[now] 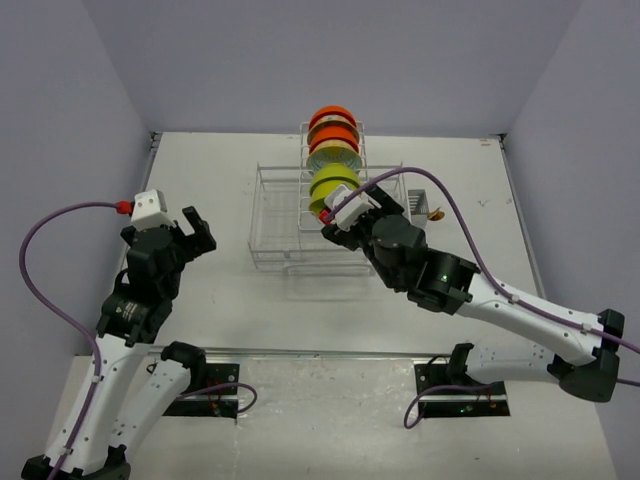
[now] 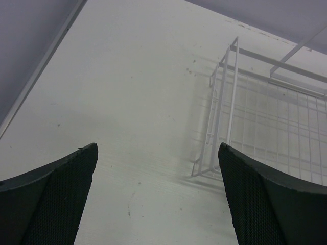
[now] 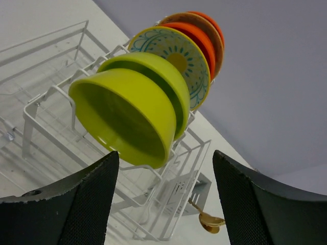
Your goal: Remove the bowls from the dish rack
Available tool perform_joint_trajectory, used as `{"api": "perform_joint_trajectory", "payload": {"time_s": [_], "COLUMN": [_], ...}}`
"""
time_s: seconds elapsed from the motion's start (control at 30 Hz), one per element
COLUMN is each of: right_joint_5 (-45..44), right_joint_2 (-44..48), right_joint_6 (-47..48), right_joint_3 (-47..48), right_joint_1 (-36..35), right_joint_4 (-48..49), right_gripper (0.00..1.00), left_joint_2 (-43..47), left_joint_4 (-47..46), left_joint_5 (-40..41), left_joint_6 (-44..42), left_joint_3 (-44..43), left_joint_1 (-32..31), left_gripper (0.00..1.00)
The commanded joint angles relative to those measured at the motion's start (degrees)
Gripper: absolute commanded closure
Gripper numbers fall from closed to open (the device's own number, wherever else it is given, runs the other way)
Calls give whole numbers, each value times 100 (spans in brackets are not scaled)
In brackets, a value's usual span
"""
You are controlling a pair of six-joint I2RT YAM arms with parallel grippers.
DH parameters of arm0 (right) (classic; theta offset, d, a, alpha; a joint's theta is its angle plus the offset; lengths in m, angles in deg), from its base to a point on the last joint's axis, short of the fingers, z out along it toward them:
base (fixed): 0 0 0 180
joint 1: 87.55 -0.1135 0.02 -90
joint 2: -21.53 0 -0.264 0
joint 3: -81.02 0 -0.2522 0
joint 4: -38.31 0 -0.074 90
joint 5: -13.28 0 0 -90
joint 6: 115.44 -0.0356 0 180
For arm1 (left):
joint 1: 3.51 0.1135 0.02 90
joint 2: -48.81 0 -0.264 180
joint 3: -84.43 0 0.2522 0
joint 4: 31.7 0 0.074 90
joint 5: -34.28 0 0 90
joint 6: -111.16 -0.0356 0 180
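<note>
Dish rack at the centre of the surface. The bowls stand on edge in a near-to-far row in its taller slotted section, to the right: lime-green bowl nearest, orange ones farthest. Right tool, jaws apart, hangs just before the nearest bowl without touching it. Left tool, also spread wide, hovers over bare surface left of the rack.

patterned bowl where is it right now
Right wrist view, upper centre: the patterned bowl stands on edge in the dish rack, between a lime-green bowl and an orange bowl.
</note>
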Motion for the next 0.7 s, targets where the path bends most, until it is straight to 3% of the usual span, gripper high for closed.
{"api": "perform_joint_trajectory", "payload": {"time_s": [0.0,0.17,0.67], "right_joint_5": [186,116,467], "right_joint_2": [76,-373,-682], "right_joint_6": [574,1137,1455], "right_joint_3": [212,185,-165], "right_joint_1": [-26,-17,317], "right_joint_4": [727,973,1394], "right_gripper": [26,30,48], "left_joint_2": [59,138,147], "left_joint_4": [-282,-300,-335], "left_joint_5": [-221,-256,-423], "left_joint_6": [-144,-162,-223], "left_joint_3": [52,70,70], "left_joint_1": [54,54,54], "left_gripper": [0,0,0]}}
